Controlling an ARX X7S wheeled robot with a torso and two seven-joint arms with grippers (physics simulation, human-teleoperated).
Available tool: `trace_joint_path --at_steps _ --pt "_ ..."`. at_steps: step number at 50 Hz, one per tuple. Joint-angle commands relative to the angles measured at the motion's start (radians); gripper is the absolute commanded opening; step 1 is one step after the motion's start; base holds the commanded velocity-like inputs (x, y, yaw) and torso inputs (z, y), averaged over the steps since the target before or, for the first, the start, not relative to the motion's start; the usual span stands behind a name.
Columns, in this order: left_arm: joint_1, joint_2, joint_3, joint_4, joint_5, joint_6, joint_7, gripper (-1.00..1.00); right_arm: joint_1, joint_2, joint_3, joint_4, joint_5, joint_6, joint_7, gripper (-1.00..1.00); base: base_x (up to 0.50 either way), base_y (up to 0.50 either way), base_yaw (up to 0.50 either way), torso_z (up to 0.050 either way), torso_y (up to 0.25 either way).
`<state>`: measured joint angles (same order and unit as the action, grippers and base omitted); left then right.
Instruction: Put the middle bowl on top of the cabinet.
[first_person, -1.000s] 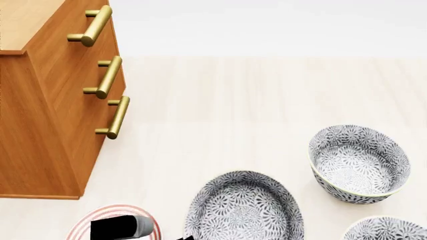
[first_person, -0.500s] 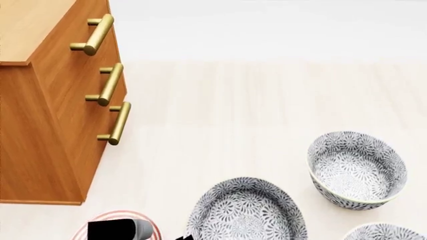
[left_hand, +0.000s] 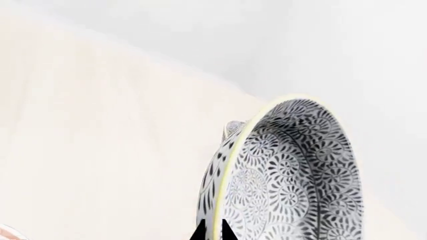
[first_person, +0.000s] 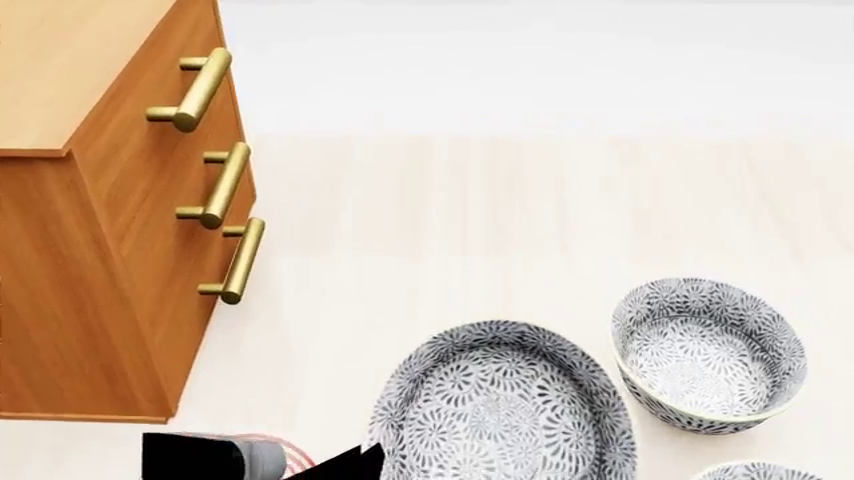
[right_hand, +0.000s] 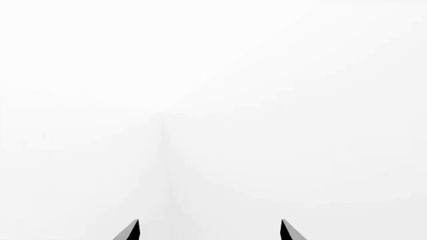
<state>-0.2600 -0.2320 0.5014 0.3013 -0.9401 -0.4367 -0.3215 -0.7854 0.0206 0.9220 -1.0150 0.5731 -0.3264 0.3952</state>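
- The left gripper (left_hand: 213, 234) has its two fingertips closed on the rim of the middle bowl (first_person: 501, 405), one inside the wall and one outside. This pinch lets the bowl be carried by its edge.
- The bowl appears raised off the pale floor (first_person: 534, 200), near the bottom of the head view, right of the cabinet (first_person: 94, 230) and not yet over it.
- Another patterned bowl (first_person: 707, 352) stands just beside it.
- The cabinet top (first_person: 67, 70) is bare where it shows.
- The right gripper (right_hand: 209, 231) faces blank white space, fingertips spread apart and holding nothing.
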Motion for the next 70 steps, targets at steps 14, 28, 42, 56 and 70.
trace_joint_path --at_steps 14,28,42,56,70 --pt "-0.028 -0.025 -0.048 0.215 -0.021 -0.012 -0.069 -1.00 0.001 -0.020 0.035 0.027 -0.002 -0.008 -0.041 1.00 0.00 0.00 0.00 0.028 0.250" --pt "-0.117 -0.069 -0.106 0.343 -0.137 -0.067 -0.165 -1.00 0.001 -0.020 0.024 0.027 -0.013 -0.015 -0.040 1.00 0.00 0.00 0.00 0.029 0.250" --pt "-0.275 -0.117 -0.199 0.405 -0.334 -0.130 -0.331 -1.00 0.001 -0.020 0.004 0.010 -0.038 -0.006 -0.025 1.00 0.00 0.00 0.00 0.031 0.219" --pt "-0.489 -0.174 -0.269 0.373 -0.610 -0.177 -0.548 -1.00 0.001 -0.020 -0.014 -0.017 -0.061 0.013 -0.002 1.00 0.00 0.00 0.00 0.000 0.000" --pt "-0.807 -0.201 -0.242 0.254 -0.902 -0.220 -0.830 -1.00 0.001 -0.020 -0.034 -0.029 -0.082 0.020 0.012 1.00 0.00 0.00 0.00 0.000 0.000"
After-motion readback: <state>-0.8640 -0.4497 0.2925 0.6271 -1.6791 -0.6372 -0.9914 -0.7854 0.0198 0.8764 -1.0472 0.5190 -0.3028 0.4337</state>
